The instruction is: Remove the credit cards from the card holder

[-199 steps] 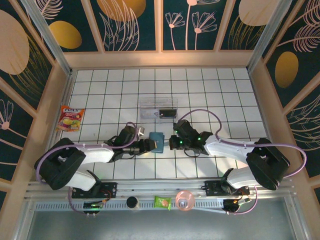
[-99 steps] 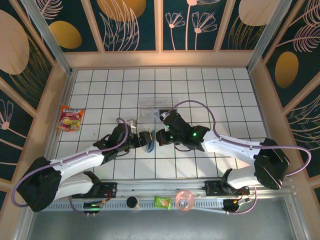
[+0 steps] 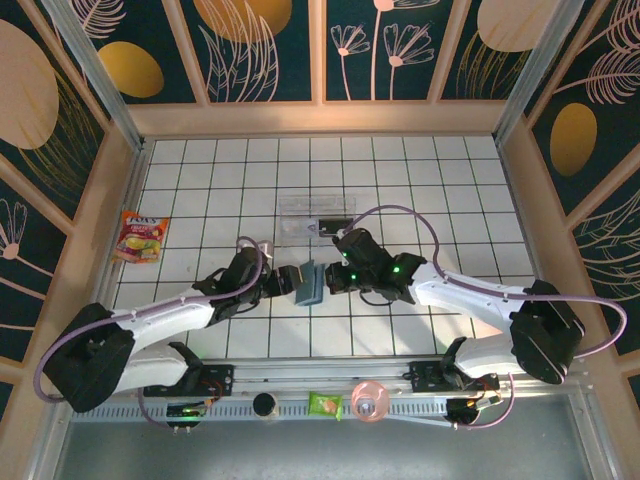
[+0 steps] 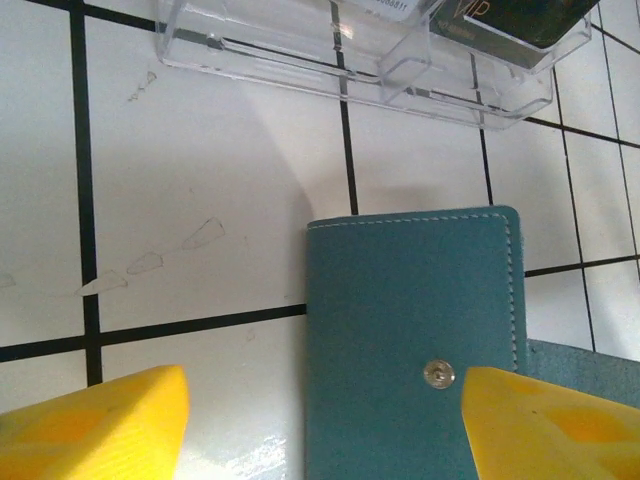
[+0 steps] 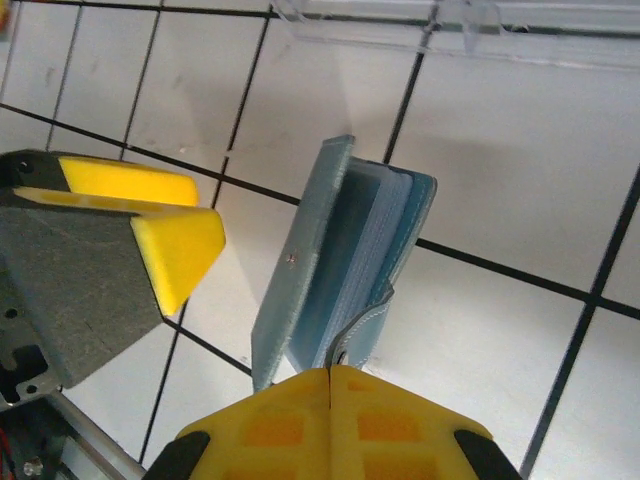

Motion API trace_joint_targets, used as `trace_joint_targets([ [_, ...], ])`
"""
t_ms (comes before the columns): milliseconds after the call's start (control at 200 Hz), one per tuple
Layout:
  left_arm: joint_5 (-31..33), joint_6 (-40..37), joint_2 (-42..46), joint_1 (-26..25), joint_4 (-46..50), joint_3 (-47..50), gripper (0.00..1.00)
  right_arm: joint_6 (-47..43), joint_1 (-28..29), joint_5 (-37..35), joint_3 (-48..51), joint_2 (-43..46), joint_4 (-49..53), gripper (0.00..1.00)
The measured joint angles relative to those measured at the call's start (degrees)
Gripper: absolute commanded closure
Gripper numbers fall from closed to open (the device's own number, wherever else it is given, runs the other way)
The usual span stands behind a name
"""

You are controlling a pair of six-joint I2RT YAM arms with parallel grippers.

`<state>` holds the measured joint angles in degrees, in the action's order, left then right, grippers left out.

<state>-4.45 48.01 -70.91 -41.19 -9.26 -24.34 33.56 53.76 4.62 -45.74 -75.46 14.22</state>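
ok so the right gripper (image 5: 330,400) has its yellow pads pressed flat together, no gap, and a thin flap of the card holder (image 5: 335,240) is pinched right in the seam between them; the rest of the holder runs away from those fingertips, turned up on edge and gaping a bit like a book; the stiffer cover with the little snap stud is on the side facing the left gripper, and the softer pocket side bulges the other way

the left gripper (image 4: 320,430) is spread wide and gripping nothing; one yellow fingertip (image 4: 95,425) has bare white tiled table (image 4: 210,230) behind it, the other overlaps the far edge of the teal cover; the cover sits between the two, closer to that second one; from the right wrist camera one of its pads hangs just beside the cover's outer face with a strip of tile showing between them, so not touching there

credit cards (image 5: 368,225): just ahead of the right fingertips, inside the open holder, there's a stack of pale blue layers; probably card edges, but they could be the pockets, can't really tell at this angle

clear plastic tray (image 4: 360,50) lies past the left fingertips, beyond the holder's top edge and apart from it, with something dark in one compartment; from above, a snack packet (image 3: 140,237) sits well off to the outer side of the left fingers
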Motion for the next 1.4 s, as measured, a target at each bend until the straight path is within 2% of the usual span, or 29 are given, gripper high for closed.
trace_joint_targets([
  [110, -1.9, -1.0, -0.4, 0.0, -3.4, 0.0, 0.18, -0.2, 0.0, 0.2, -0.1, 0.0, 0.0, 1.0],
  [450, -5.4, -3.4, -4.9, 0.0, -8.1, -1.0, 0.2, -0.7, 0.4, 1.5, -3.2, 0.0, 0.1, 1.0],
  [601, -5.8, -4.0, -6.5, 0.0, -8.1, -1.0, 0.38, -0.6, 0.6, 1.5, -3.5, -0.1, 0.2, 1.0],
  [676, -5.6, -4.2, -6.6, 0.0, -8.1, -1.0, 0.4, -0.6, 0.6, 1.5, -3.5, -0.1, 0.2, 1.0],
  [796, -5.5, -3.7, -6.6, 0.0, -8.1, -1.0, 0.5, -0.6, 0.6, 1.4, -3.5, -0.1, 0.2, 1.0],
  [966, -4.0, -2.9, -5.9, 0.0, -7.4, -1.0, 0.82, -0.6, 0.1, 1.0, -3.0, -0.1, 0.7, 1.0],
  [1096, -2.8, -2.4, -5.6, 0.1, -6.6, -0.9, 1.0, -0.1, -1.9, 0.8, -0.4, -0.1, 0.6, 1.0],
  [1276, -2.5, -1.2, -6.8, 0.3, -6.6, -0.4, 1.0, 1.0, -5.8, 0.0, 5.2, -1.0, 0.7, 1.0],
  [1346, -2.5, -0.8, -7.6, 0.3, -6.6, -0.1, 0.87, 1.8, -7.1, -0.1, 7.3, -1.7, 0.6, 1.0],
  [1401, -2.6, -0.5, -8.3, 0.4, -6.4, 0.0, 0.77, 2.5, -8.1, -0.2, 8.9, -2.0, 0.6, 0.89],
])
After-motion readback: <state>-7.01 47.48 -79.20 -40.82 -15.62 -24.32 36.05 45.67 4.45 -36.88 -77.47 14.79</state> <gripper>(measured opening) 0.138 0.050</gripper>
